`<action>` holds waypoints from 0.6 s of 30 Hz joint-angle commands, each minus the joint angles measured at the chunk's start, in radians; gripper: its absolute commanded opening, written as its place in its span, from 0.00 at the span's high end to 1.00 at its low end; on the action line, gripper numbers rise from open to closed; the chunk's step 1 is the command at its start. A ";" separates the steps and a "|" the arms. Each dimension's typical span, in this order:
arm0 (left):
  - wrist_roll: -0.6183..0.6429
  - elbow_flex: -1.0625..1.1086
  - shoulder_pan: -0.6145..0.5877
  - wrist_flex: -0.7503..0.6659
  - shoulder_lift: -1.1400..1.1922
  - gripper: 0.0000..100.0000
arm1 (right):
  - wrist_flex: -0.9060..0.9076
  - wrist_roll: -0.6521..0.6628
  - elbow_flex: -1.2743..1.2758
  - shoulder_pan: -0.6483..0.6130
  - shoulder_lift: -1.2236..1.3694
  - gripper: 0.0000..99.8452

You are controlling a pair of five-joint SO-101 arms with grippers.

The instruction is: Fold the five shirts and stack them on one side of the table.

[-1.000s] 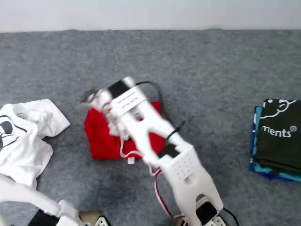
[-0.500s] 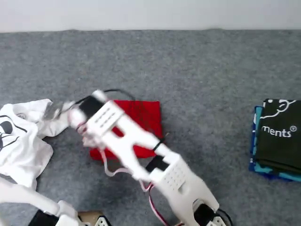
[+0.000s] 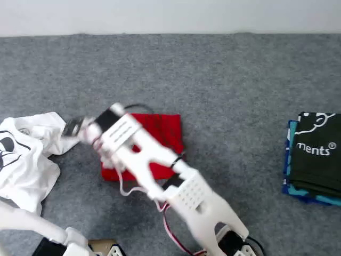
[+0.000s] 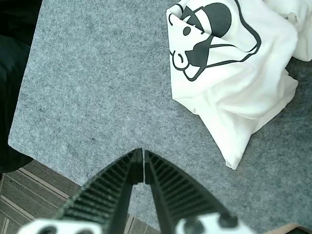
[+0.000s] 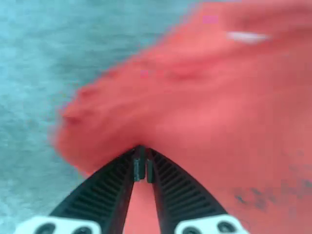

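Far left: white shirt [image 3: 26, 154] with black print, crumpled, not yet folded. Just beside it, left gripper [image 4: 144, 168], jaws together with nothing between them, hanging over bare tabletop [image 3: 224, 74] near the front edge.

Next over, right gripper [image 3: 72, 127], jaws pressed together, no cloth visibly pinched. Swung leftward across the red shirt [image 3: 162, 133] over the last 1 s, then eased back a touch. Now close to the white shirt in the high view, red cloth under the tips in the right wrist view.

Red shirt lying mid-tabletop as a compact rectangle, more exposed than 1 s ago. Probably folded, not yet stacked.

Far right: stack [image 3: 314, 160] of at least 2 folded shirts, black on top, blue under, unchanged. Likely next: carrying red over there, or starting on white.

Grey felt-like covering throughout. Pale wall [image 3: 170, 16] behind. Wood floor [image 4: 29, 195] past the edge by the left gripper.
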 commanded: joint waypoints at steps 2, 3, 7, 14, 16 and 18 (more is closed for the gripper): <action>0.006 -0.002 -0.002 0.017 -0.035 0.98 | 0.031 0.002 -0.051 -0.088 0.012 0.99; 0.006 -0.002 -0.002 0.017 -0.035 0.98 | 0.031 0.003 -0.051 -0.090 0.004 0.99; 0.006 -0.002 0.000 0.017 -0.035 0.98 | 0.031 0.003 -0.052 -0.044 -0.073 0.99; 0.006 -0.002 0.002 0.017 -0.031 0.98 | -0.013 0.003 -0.052 0.116 -0.214 0.99; 0.006 -0.002 0.002 0.015 -0.032 0.98 | -0.053 0.003 -0.051 0.173 -0.211 0.99; 0.006 -0.002 0.002 0.015 -0.032 0.98 | -0.104 0.003 -0.051 0.223 -0.188 0.99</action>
